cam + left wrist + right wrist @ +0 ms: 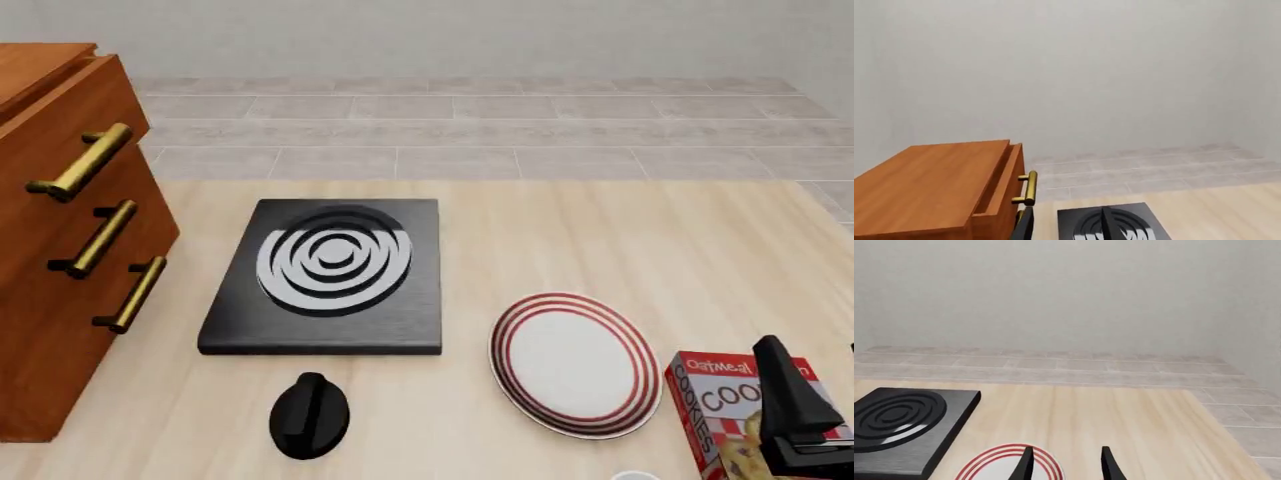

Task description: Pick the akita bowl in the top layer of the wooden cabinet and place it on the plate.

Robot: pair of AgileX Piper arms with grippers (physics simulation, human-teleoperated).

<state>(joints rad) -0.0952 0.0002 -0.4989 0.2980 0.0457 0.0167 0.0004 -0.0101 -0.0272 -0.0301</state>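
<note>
A black stove (324,277) sits on the table (601,240) between the wooden cabinet (54,250) and the plate (575,364), which is white with red rings. A cookie box (721,405) lies beside the plate. The top drawer (1002,182) is slightly open; the bowl is out of sight. The right gripper (1066,462) has its fingers spread apart. The left gripper (310,415) is too unclear to tell.

Matte black right hand (1065,464) with two slim, pointed fingers (1025,463); black left hand (310,415) with two slim, pointed fingers too.

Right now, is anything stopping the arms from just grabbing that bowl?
Yes: the top layer of the wooden cabinet is open only a crack, and the akita bowl isn't visible in any view.
</note>
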